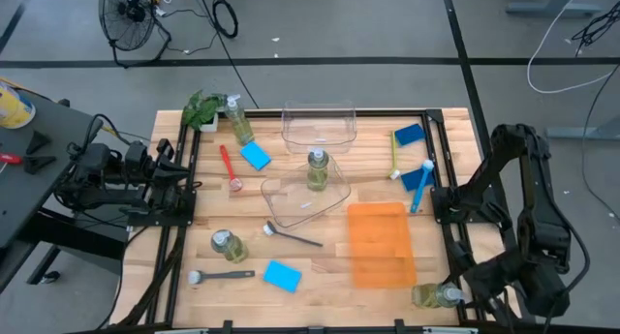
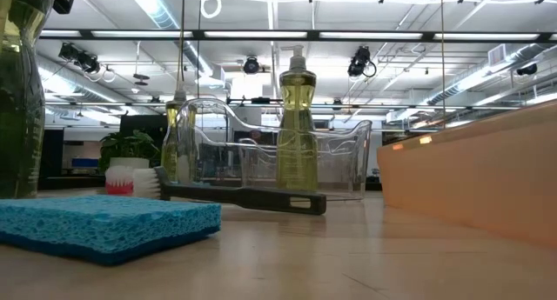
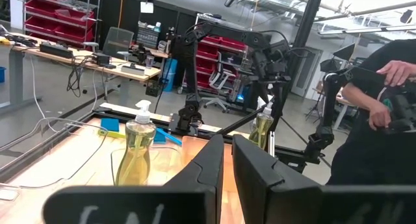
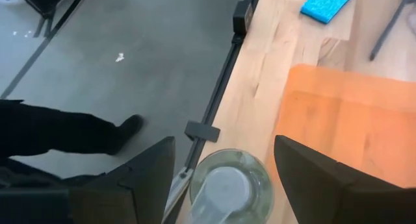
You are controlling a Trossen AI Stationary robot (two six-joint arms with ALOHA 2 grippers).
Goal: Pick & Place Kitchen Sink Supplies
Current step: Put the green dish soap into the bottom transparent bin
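Pump bottles of yellow-green liquid stand upright at the far left (image 1: 237, 121), inside a clear bin (image 1: 318, 169), at the near left (image 1: 228, 245) and at the near right corner (image 1: 436, 295). Blue sponges (image 1: 256, 156) (image 1: 282, 276) (image 1: 409, 134) lie flat on the table. The red brush (image 1: 228, 167), the yellow-green brush (image 1: 395, 158), the blue brush (image 1: 421, 184) and two dark grey brushes (image 1: 291, 235) (image 1: 221, 274) also lie flat. My right gripper (image 4: 224, 143) hangs open above the corner bottle (image 4: 227, 185), a finger to either side and clear of it. My left gripper (image 3: 227, 152) waits shut at the left edge.
An orange bin stands next to the corner bottle. One clear bin (image 1: 318, 126) stands at the far middle and a second, tilted one (image 1: 305, 194) at the centre. A leafy plant (image 1: 201, 108) sits at the far left corner. A person (image 3: 383, 113) stands beyond the table.
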